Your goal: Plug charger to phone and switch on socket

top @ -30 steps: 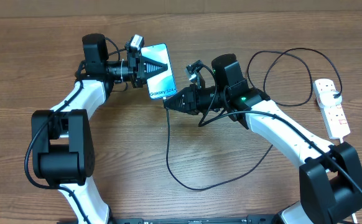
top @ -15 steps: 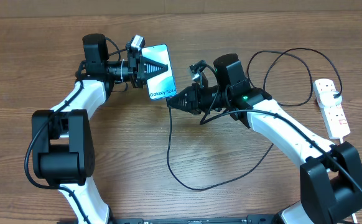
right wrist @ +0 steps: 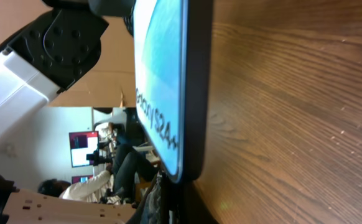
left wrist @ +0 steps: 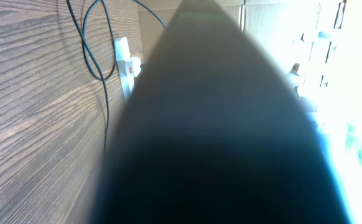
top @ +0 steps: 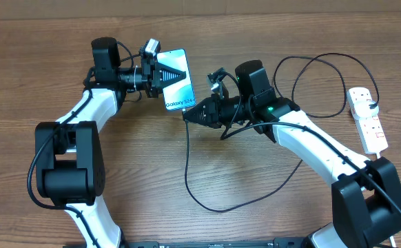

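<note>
Presently the phone (top: 181,93) is clamped by the left gripper (top: 180,73); the charger (top: 187,165), pinched by the right gripper (top: 189,114), is held at the phone's lower end. Seating and the socket (top: 367,118) switch appear outstanding.

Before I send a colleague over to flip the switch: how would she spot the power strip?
Take the wooden table and go to its far right side, past the right arm. The power strip lies flat there, apart from both arms. It is the only long white block, with small red switches on top.
</note>
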